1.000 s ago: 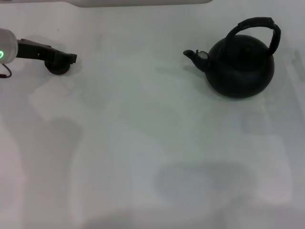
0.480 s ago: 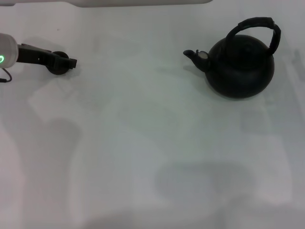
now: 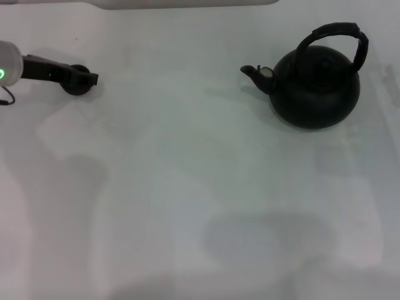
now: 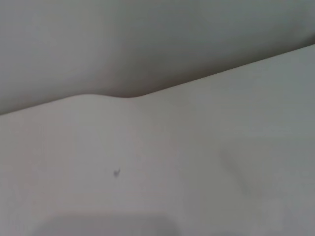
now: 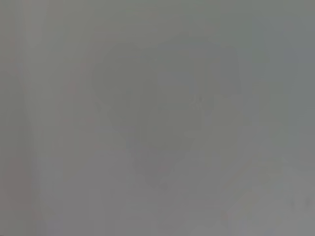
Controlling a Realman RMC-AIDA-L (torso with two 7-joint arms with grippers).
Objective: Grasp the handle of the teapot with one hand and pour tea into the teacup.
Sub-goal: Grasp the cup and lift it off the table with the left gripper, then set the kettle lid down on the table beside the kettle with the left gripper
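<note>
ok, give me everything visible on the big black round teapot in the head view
The matte-black round teapot stands upright on the white table, far right of the head view. A thick black arched handle with a wrapped look loops over its top, standing up. A short spout with a black tip points toward the robot's left. Nothing touches it but the table; no gripper is near. The wrist views do not show it.

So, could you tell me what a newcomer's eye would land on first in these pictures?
Most striking is the large black teapot at the far right of the white table, its arched handle upright and its spout pointing left. Far across at the left edge, the left gripper reaches over the tiny black teacup.
</note>
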